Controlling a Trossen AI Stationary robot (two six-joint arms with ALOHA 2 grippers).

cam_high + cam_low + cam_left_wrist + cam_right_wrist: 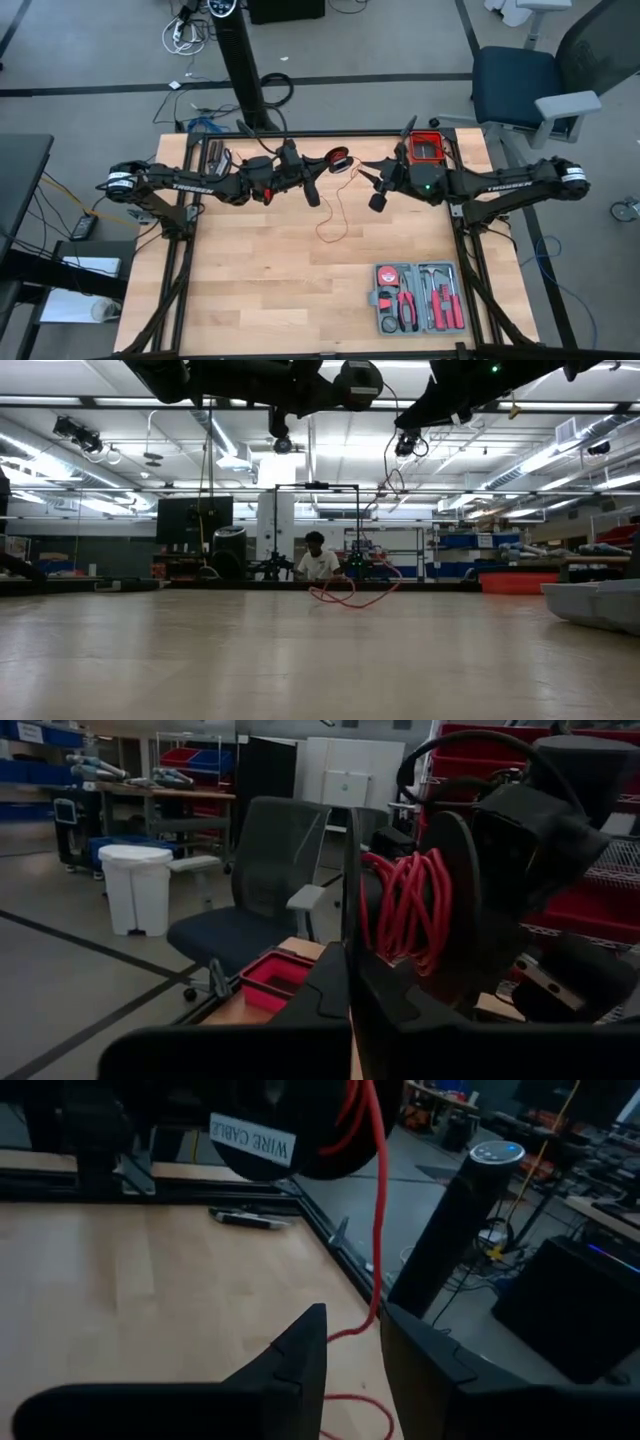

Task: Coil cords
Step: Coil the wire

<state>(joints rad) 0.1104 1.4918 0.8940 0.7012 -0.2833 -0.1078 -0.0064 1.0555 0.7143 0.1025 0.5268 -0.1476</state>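
High view: left gripper [312, 190] pressed together on black spool [338, 159], held above table [260, 280]; red cord [335, 215] partly wound on it, tail hanging to table. Right gripper [378, 190] just beside spool, fingers parted around cord, not pinching. Judgement: guide cord with light tension, feed slack evenly, avoid snagging loose loops below.
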